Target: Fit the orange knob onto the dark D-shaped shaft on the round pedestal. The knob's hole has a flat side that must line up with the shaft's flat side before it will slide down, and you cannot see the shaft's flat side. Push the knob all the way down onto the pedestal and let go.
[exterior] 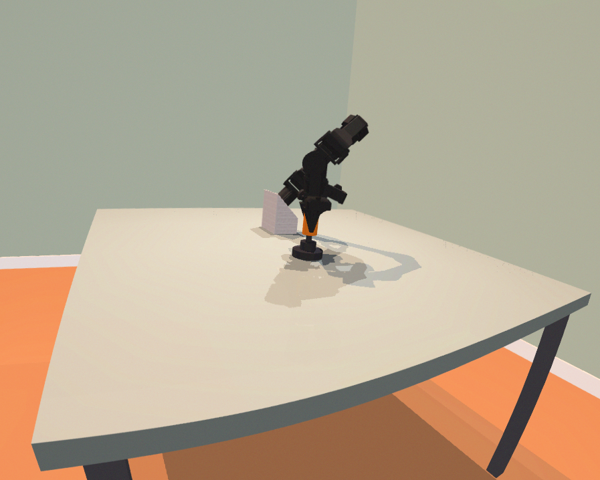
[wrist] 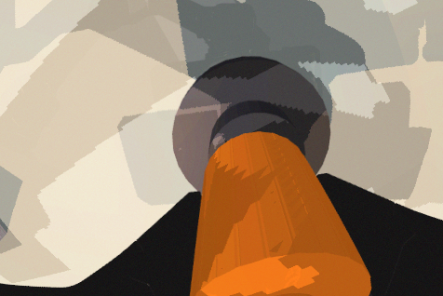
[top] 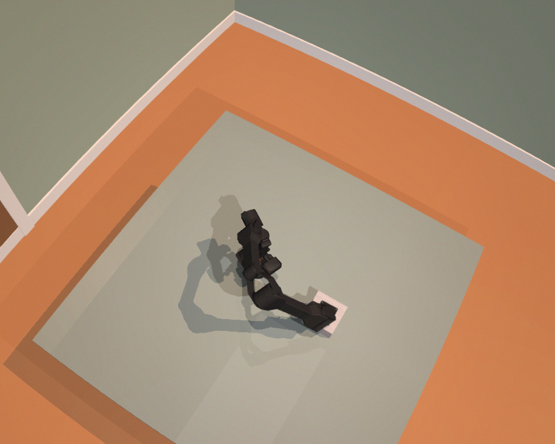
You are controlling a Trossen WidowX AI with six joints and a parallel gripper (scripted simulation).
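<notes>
The orange knob point(exterior: 306, 228) point(wrist: 261, 209) is a ribbed upright cylinder between the fingers. My gripper point(exterior: 311, 228) point(wrist: 260, 195) is shut on it, one black finger on each side. The round black pedestal point(exterior: 307, 253) point(wrist: 193, 135) stands on the table right below, with a narrower raised step in its middle. In the exterior view a short dark piece of the shaft point(exterior: 308, 238) shows between the knob's lower end and the step, so the knob is clear of the pedestal. The wrist view hides the shaft behind the knob. The flat sides, and whether the shaft tip is inside the hole, cannot be seen.
A pale pinkish block point(top: 320, 295) point(exterior: 269, 212) with a sloped side stands at the arm's base, behind the pedestal in the exterior view. The arm reaches from it over the table point(top: 387, 267) point(exterior: 186, 309). Arm shadows fall around the pedestal.
</notes>
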